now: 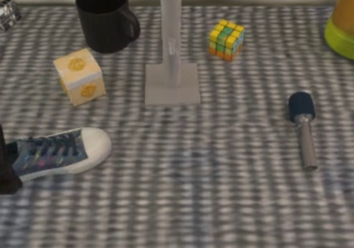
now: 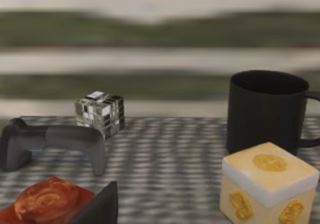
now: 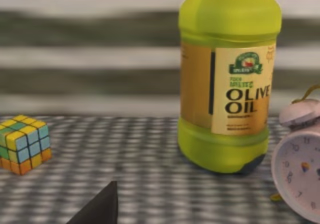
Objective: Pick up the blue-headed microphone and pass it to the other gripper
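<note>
1. Blue-headed microphone (image 1: 302, 129): lay flat at right of centre in the top view, dark foam head toward the far edge, silver handle toward the near edge; nothing touched it.
2. Grippers: only the left appeared in the top view, at the left edge. Each wrist view showed one dark fingertip, left gripper (image 2: 100, 206) and right gripper (image 3: 97, 206); whether spread or pressed together could not be told.
3. Step in hand, by judgement: approach and grasp. The right arm seemed the nearer; closing across the slim handle, away from the foam, would leave room for the receiving fingers.
4. Black mug (image 1: 105, 16): upper left, upright; contents not discernible.
5. Olive oil bottle (image 3: 227, 74): upper right edge, upright.
</note>
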Available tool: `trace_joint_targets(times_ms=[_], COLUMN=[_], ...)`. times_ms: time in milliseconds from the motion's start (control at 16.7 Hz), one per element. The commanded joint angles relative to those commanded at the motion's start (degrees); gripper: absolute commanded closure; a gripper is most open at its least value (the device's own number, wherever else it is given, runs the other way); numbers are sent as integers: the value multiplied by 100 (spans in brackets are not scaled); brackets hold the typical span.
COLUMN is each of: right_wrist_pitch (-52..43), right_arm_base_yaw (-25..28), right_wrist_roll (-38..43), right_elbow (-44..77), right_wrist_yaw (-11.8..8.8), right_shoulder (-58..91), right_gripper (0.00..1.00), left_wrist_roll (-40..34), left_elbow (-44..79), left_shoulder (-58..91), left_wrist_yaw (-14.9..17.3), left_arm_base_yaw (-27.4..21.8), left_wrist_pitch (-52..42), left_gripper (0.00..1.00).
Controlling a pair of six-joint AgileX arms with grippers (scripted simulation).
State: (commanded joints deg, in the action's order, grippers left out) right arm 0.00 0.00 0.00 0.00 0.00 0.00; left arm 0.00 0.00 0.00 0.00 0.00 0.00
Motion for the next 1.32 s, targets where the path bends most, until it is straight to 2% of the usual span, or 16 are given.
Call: trace_joint_targets(times_ms=[240, 480, 1140, 1320], right_wrist_pitch=[-119, -751, -3752, -4395], right_arm_base_yaw=[34, 179, 785, 928], right_wrist_roll=[37, 226, 1005, 1188], right_elbow=[177, 1069, 4721, 5594], right_wrist_yaw=[-29, -148, -596, -713], right_shoulder=[184, 1284, 7340, 8611], right_gripper=[0, 0, 0, 0], left_wrist_roll=[0, 0, 0, 0], left_elbow=[0, 0, 0, 0], left_shoulder=[0, 0, 0, 0], left_wrist_yaw=[0, 0, 0, 0], left_arm_base_yaw=[0, 0, 0, 0], left_wrist_pitch=[0, 0, 0, 0], left_gripper=[0, 0, 0, 0])
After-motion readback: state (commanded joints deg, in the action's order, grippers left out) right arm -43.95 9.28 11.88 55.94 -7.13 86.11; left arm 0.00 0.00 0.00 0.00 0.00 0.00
